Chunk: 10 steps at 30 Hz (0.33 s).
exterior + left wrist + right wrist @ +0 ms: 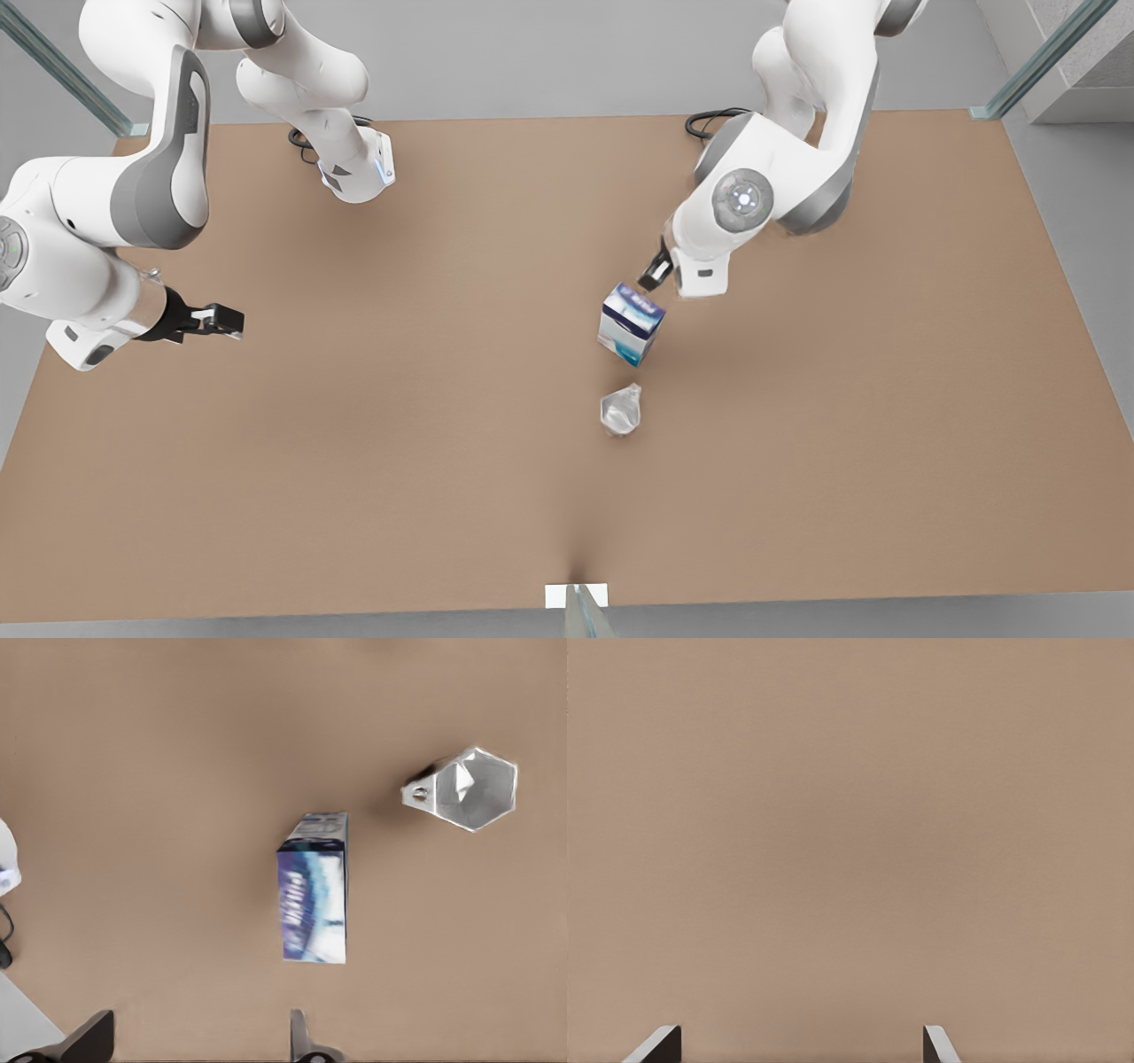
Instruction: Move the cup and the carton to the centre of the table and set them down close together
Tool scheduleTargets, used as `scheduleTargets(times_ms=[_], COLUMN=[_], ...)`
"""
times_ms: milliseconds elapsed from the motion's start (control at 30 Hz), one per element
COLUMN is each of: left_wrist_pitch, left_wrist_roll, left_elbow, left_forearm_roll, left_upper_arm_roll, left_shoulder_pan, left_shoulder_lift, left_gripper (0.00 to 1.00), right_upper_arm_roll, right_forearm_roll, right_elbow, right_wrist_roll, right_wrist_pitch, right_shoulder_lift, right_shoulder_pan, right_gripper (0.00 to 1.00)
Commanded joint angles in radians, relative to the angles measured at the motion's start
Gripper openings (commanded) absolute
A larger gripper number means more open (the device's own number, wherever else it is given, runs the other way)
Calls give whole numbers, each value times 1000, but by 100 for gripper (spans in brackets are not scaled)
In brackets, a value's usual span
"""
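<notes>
Cup sits upright on the surface, nearest the front edge, roughly mid-width. Carton is just behind it, close but apart, so the pair looks already grouped near centre. Left tool hangs just beyond the carton on the front view's right, fingers spread, gripping nothing, wrist pitched down over both. Right tool waits well off at the front view's left, spread, above bare surface.

We see even, diffuse brightness across the plain light-brown matte tabletop; soft shadows pool beside the white-and-blue rectangular carton, toward 3 o'clock, with slight blur there.
</notes>
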Motion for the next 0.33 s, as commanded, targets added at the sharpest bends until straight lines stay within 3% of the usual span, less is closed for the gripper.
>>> scheduleTargets(times_ms=[0, 33, 133, 300], left_wrist_pitch=[1, -4, 39, 82], left_wrist_roll=[4, 435, 1372, 1370], left_elbow=[9, 35, -17, -31], left_forearm_roll=[-47, -16, 266, 251], left_upper_arm_roll=[26, 43, 34, 34], left_shoulder_pan=[39, 172, 235, 249], left_shoulder_lift=[-6, -9, 17, 75], left_gripper=[100, 100, 100, 100], right_upper_arm_roll=[0, -3, -5, -18], right_forearm_roll=[0, 0, 0, 6], right_elbow=[0, 0, -2, -2], right_wrist_roll=[-1, -32, -35, -86], right_wrist_pitch=[1, 4, 5, 5], right_shoulder_lift=[0, 0, 0, 3], right_shoulder_pan=[0, 0, 0, 0], right_gripper=[100, 100, 100, 100])
